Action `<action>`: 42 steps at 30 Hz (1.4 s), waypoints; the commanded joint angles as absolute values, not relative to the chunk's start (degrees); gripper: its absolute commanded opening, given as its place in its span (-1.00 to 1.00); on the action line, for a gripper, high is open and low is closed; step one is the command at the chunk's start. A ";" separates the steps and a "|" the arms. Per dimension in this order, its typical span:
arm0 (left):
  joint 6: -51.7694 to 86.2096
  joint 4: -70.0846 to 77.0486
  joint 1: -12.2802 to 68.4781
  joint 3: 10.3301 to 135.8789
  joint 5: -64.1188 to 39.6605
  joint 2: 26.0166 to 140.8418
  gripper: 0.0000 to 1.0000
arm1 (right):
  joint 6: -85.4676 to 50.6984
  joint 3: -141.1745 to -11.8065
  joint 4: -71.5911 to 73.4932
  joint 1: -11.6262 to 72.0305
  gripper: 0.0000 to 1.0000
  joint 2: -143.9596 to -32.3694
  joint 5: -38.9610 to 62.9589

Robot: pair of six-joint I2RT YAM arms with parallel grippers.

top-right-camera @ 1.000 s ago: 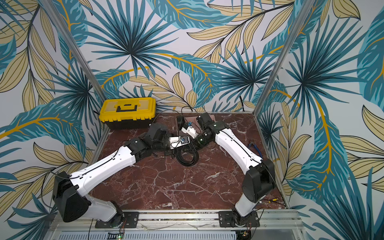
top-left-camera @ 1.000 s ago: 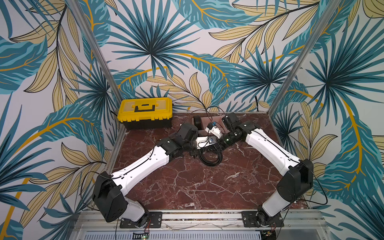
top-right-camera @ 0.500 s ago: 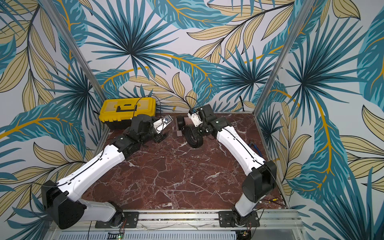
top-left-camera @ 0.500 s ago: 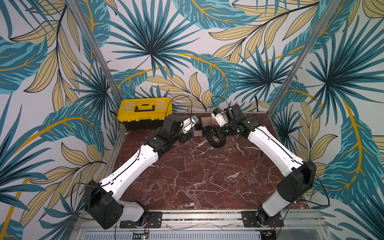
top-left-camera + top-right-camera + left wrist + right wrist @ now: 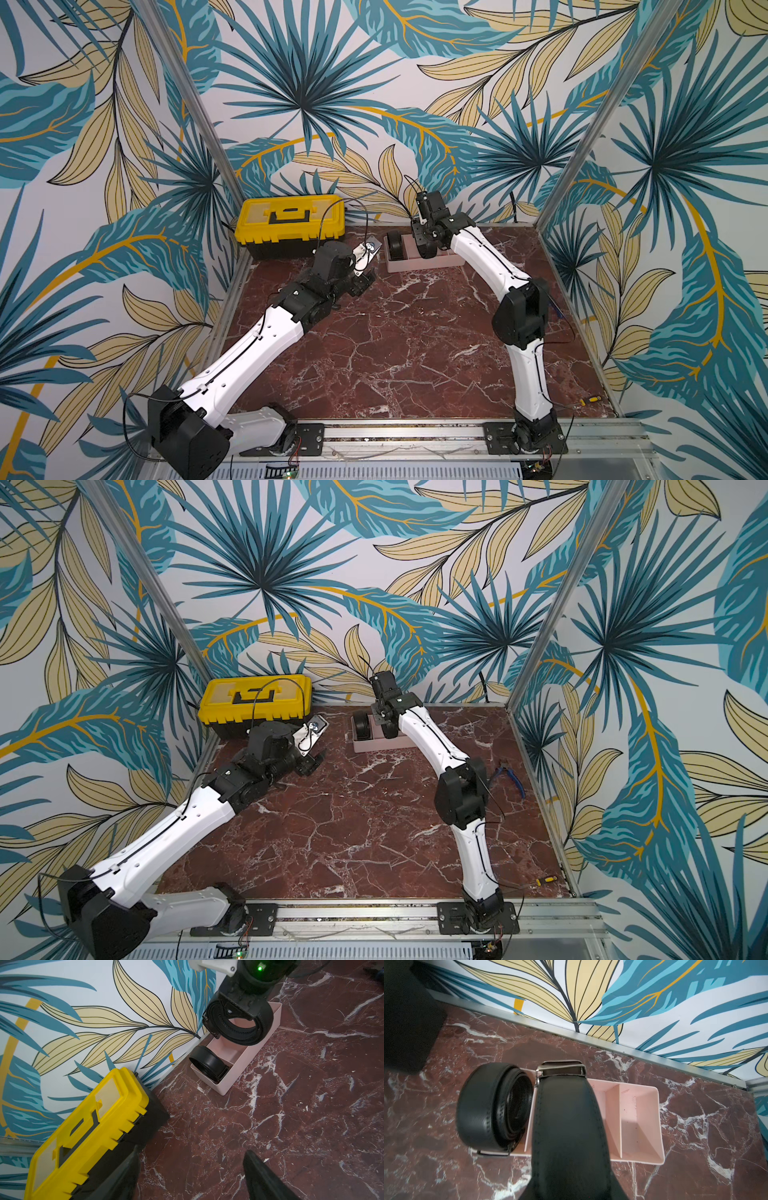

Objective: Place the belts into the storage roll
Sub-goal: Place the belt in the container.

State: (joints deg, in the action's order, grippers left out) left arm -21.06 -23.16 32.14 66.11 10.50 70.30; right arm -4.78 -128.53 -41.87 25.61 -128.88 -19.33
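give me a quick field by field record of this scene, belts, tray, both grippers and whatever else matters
storage tray: pale pink, divided into compartments, at the back of the table
stowed belt: coiled, on edge in the end compartment nearest the toolbox
held belt: coiled, gripped by the right gripper, over the tray beside the stowed belt; contact with the tray unclear
left gripper: open, empty, over bare table near the toolbox
toolbox: yellow and black, lid closed
progress: one belt of two in

no readable text, labels or numbers, small sticker (image 5: 372, 247) on the left arm (image 5: 266, 345) too blurred to read
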 commanded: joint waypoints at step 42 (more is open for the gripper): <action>-18.37 -26.31 31.88 66.35 11.69 71.19 0.56 | -15.73 -130.59 -34.90 25.75 -1.00 -143.78 -20.83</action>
